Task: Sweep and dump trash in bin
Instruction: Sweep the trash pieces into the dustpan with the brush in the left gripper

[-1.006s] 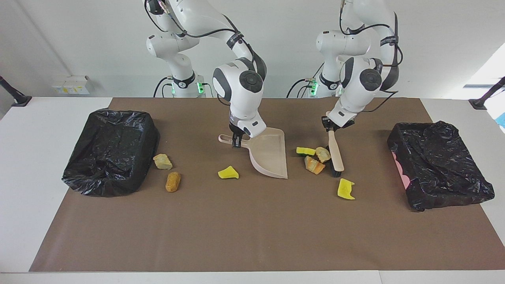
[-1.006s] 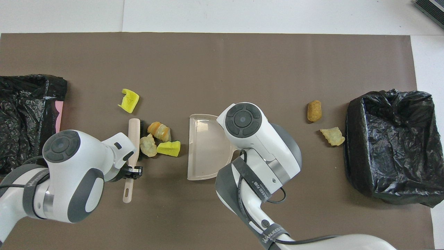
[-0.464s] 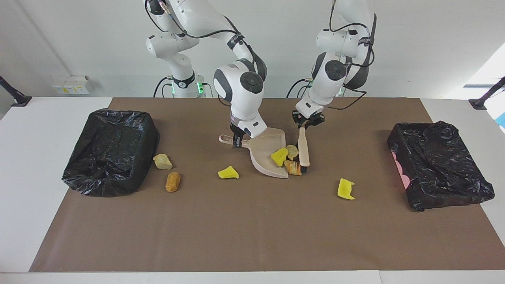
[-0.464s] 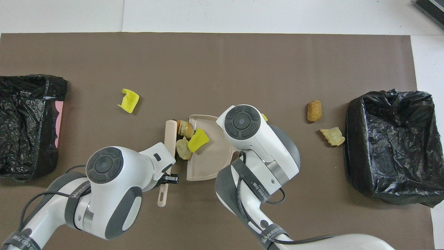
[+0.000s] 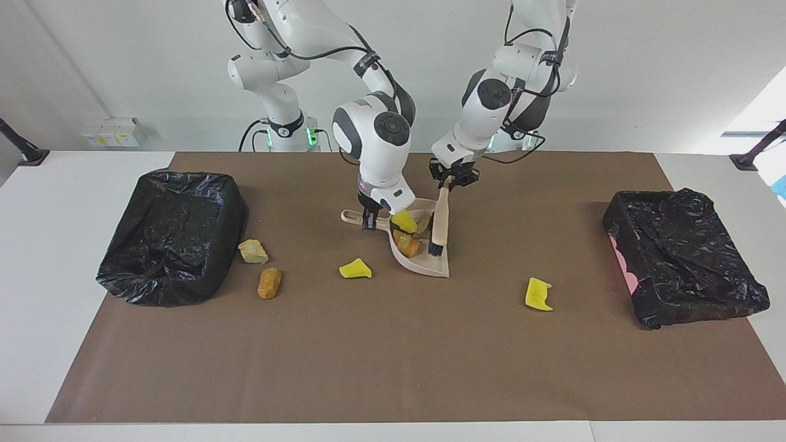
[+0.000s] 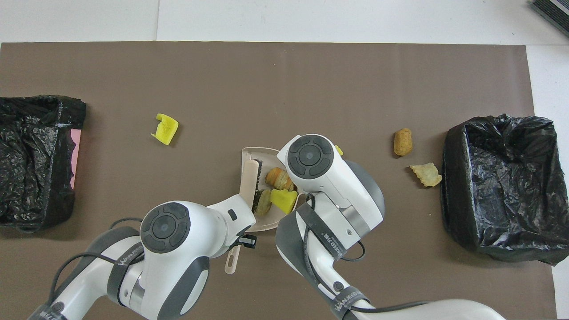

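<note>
My right gripper (image 5: 368,221) is shut on the handle of the beige dustpan (image 5: 427,263), which rests on the brown mat. My left gripper (image 5: 452,182) is shut on the beige brush (image 5: 439,222), whose black bristles stand inside the pan. Three trash scraps lie in the pan: a yellow wedge (image 5: 404,221), an orange lump (image 5: 408,244) and a tan lump (image 6: 264,202). Loose trash lies on the mat: a yellow wedge (image 5: 355,269), another yellow wedge (image 5: 538,294), a tan lump (image 5: 253,252) and a brown lump (image 5: 269,282).
A black-lined bin (image 5: 175,236) stands at the right arm's end of the table, next to the tan and brown lumps. A second black-lined bin (image 5: 681,255) stands at the left arm's end. The mat (image 5: 393,368) covers most of the white table.
The left gripper has swept the brush toward the right arm's end, pushing the yellow, orange and tan scraps from the mat into the dustpan. The right gripper and pan stayed in place.
</note>
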Motion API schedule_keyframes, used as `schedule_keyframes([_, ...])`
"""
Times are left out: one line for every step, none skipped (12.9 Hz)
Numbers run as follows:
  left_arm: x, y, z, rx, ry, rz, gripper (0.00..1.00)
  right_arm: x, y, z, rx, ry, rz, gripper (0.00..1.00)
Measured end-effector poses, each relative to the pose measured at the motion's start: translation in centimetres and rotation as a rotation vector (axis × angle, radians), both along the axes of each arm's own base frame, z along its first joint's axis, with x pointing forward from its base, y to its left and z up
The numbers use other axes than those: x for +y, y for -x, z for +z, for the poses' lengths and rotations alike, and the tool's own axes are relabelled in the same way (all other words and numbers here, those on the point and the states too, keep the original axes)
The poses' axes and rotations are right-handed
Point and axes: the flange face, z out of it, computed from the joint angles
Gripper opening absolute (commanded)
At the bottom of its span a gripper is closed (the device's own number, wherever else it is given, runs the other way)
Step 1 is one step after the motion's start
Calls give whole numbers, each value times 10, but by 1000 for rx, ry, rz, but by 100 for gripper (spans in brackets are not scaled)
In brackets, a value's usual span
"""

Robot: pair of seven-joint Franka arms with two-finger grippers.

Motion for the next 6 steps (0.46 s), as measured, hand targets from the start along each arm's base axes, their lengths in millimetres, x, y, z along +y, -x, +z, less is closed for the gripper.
schedule_keyframes([1,-3,13,19,-3,-1,0,0,0,0,0,0,0,0])
schedule_keyframes([6,-7,26,37,-6,8,0,0,0,0,0,0,0,0])
schedule_keyframes([20,-18,39,46,-6,37,0,0,0,0,0,0,0,0])
schedule_keyframes([39,-33,47,39,-16,73,0,0,0,0,0,0,0,0])
schedule_keyframes([63,-50,52,19,-45,100,0,0,0,-1,1,0,0,0])
schedule_keyframes([87,-66,56,-10,-89,119,0,0,0,-1,1,0,0,0])
